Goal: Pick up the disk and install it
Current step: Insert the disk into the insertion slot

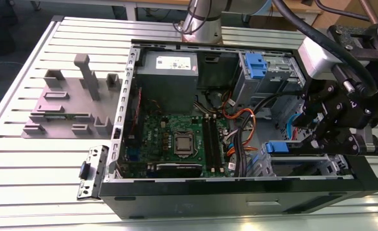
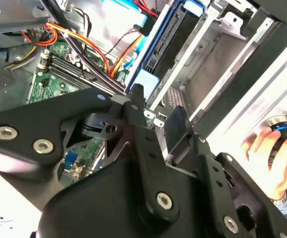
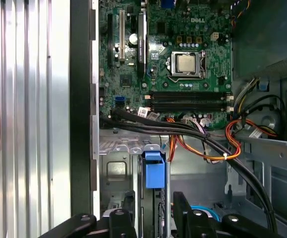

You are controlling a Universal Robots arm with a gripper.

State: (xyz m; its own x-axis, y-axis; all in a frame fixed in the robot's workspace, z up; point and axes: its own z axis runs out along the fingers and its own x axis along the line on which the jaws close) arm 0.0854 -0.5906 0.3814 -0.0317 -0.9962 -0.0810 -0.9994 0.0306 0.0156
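The disk stands on edge in the drive cage at the case's front corner, on the exterior view's right. In the exterior view its blue bracket tab [image 1: 275, 147] shows. The tab [image 3: 154, 171] also shows in the first wrist view, and the long blue bracket edge [image 2: 163, 42] in the second. My gripper [image 1: 317, 142] hangs right over that cage. In both wrist views the black fingers [image 3: 129, 210] stand either side of the disk's edge with small gaps, the gripper [image 3: 154, 203] [image 2: 155, 106] open and holding nothing.
The open computer case [image 1: 240, 190] lies on a slatted metal table [image 1: 41, 154]. It holds a motherboard [image 1: 175, 139], a grey power supply [image 1: 169, 72], orange cables [image 1: 240, 139] and a second cage with a blue latch [image 1: 256, 65]. A grey fixture [image 1: 67, 103] sits beside it. A person's hand [image 2: 269, 148] rests nearby.
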